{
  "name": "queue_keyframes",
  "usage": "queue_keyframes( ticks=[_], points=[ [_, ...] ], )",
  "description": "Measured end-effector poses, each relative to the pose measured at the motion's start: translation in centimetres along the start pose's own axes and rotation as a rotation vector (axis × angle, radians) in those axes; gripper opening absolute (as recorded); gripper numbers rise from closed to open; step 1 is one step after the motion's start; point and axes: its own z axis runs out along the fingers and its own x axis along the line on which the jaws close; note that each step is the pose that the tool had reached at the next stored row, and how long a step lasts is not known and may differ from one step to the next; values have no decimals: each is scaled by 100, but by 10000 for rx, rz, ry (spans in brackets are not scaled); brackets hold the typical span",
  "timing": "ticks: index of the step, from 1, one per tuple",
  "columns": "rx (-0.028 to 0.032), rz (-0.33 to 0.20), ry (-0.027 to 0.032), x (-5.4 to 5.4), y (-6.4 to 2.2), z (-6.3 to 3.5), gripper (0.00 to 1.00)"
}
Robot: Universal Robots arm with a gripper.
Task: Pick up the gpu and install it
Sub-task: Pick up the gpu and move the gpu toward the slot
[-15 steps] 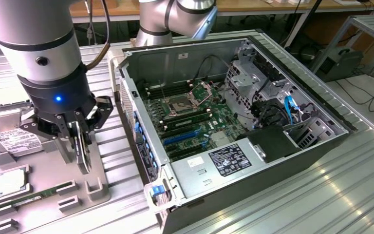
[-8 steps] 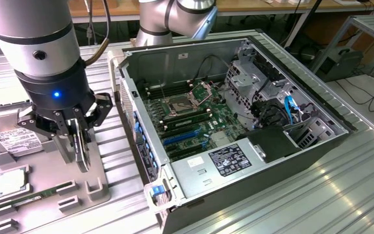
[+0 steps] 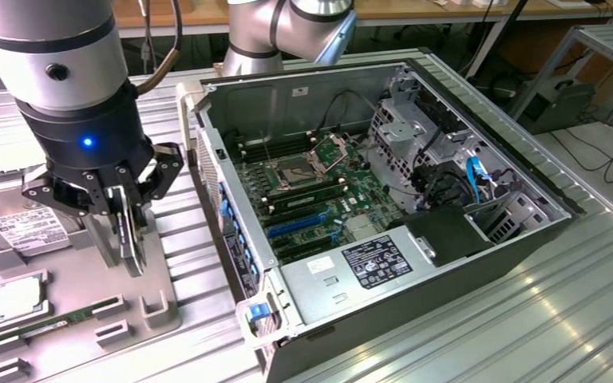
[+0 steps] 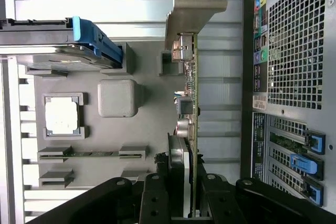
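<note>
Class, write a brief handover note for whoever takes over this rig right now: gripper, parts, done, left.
Gripper: shut on the gpu, held on edge.
Where: gpu hangs over the grey tray, beside the open computer case.
Done: gpu picked up.
Left: seating it in the case; it is not yet inside.

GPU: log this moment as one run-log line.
gripper: shut on gpu | gpu: held edge-on over parts tray | computer case: open, gpu not yet installed
</note>
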Motion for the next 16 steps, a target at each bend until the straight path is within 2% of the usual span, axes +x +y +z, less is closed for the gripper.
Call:
queue_keyframes(
  ticks=[16],
  points=[
    [-1, 0, -1, -1, 1, -108, 28]
  ],
)
